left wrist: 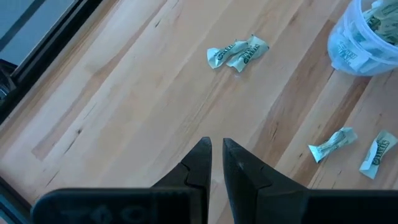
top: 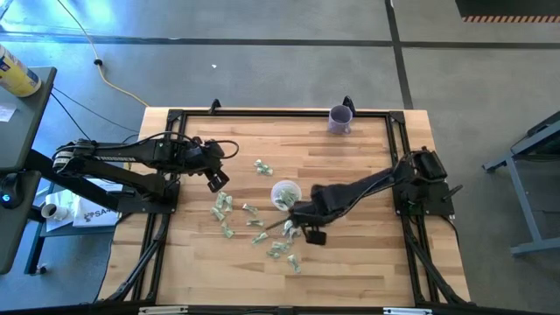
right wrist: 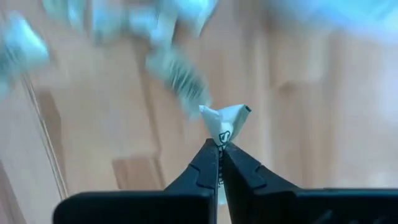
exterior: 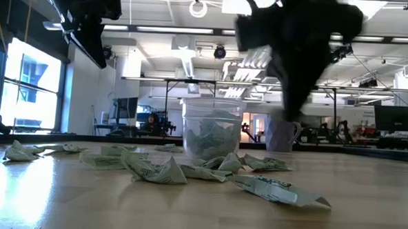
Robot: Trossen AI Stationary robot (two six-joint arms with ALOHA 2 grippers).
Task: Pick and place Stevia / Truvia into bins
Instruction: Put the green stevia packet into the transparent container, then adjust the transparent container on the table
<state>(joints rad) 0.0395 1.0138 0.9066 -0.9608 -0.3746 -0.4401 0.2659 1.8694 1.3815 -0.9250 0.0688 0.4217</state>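
— Pale green and white packets lie all over the butcher-block table [top: 350,262]; where exactly?

— The Stevia packets [top: 229,213] are scattered mid-table, most of them in a loose band beside and in front of the clear plastic cup [top: 285,193]. A crumpled pair [left wrist: 237,53] sits apart on the far side of the cup, off to its left. The clear cup already holds several packets, visible through its wall in the low view.

— And the right gripper?

— The right gripper [right wrist: 219,149] is just beside the clear cup, on its near side, above the scattered packets. Its fingers are pinched together on one packet [right wrist: 225,122], which sticks up from the tips, folded and creased. The arm is raised off the wood; in the low view it shows as a dark blur above the cup.

— The left one?

— The left gripper [left wrist: 215,152] waits over bare wood on the left side of the table, well apart from the cup. Its fingers are closed with only a thin slit between them, holding nothing.
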